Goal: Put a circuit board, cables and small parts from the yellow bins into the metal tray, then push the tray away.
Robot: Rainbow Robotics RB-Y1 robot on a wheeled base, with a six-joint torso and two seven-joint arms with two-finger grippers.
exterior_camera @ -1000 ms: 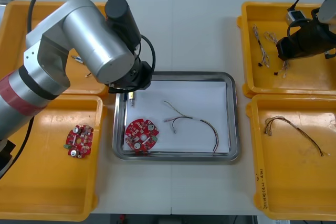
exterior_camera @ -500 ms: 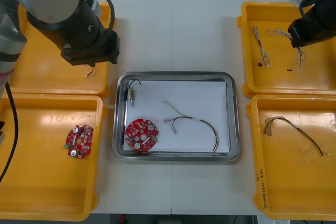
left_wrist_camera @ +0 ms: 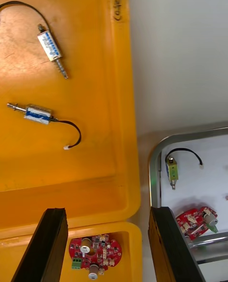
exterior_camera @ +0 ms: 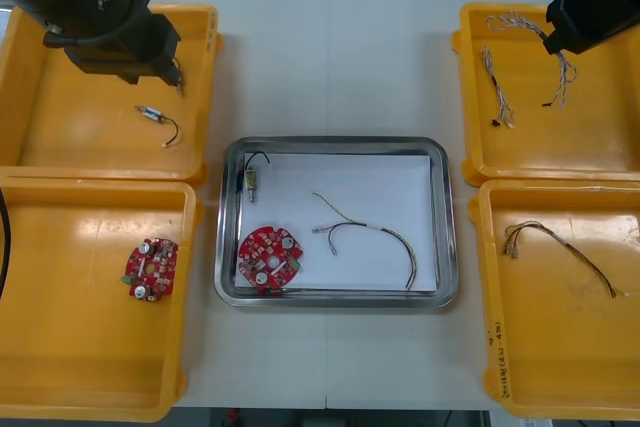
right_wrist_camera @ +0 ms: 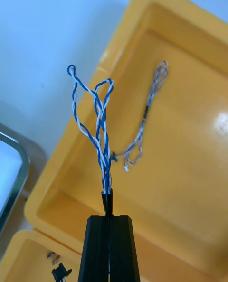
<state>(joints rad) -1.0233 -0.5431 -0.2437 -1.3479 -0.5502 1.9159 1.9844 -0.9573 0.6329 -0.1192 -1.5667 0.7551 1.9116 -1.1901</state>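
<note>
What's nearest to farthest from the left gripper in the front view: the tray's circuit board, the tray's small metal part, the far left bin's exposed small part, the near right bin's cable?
From the left gripper, over the far left bin:
1. exposed small part, in that bin.
2. small metal part, far left in the tray.
3. circuit board, tray's near left.
4. cable, near right bin.

Tray [exterior_camera: 335, 143] holds red board [exterior_camera: 269, 258], cable [exterior_camera: 380, 237], small metal part [exterior_camera: 250, 182]; blue-white cable [right_wrist_camera: 102, 139] aloft.
</note>
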